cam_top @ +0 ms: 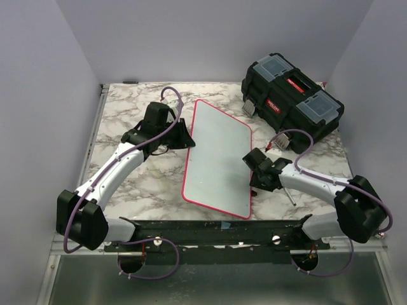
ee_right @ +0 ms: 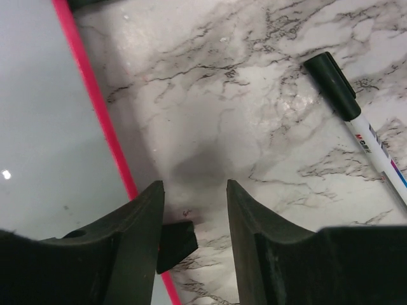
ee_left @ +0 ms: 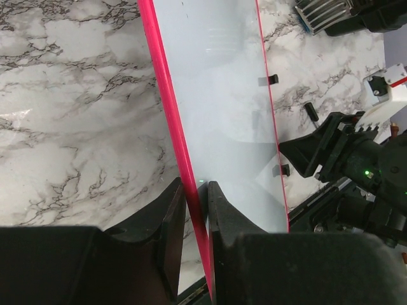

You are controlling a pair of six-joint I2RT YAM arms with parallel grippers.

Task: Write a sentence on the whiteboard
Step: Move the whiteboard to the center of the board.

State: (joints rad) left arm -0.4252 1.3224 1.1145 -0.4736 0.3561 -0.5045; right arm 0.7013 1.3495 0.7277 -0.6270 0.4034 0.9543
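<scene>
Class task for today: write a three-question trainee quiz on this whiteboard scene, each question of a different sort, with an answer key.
1. Short answer: the marker lies on the table. Is the right gripper open or shut?
2. The left gripper clamps: A the marker, B the red rim of the whiteboard, C nothing.
3. True or false: the whiteboard already carries writing.
Key: 1 open; 2 B; 3 false.

The whiteboard [cam_top: 218, 159] is plain white with a red-pink rim; the table [cam_top: 140, 184] white marble veined grey; the toolbox [cam_top: 289, 95] black with red accents; the marker [ee_right: 359, 127] white, black-capped
</scene>
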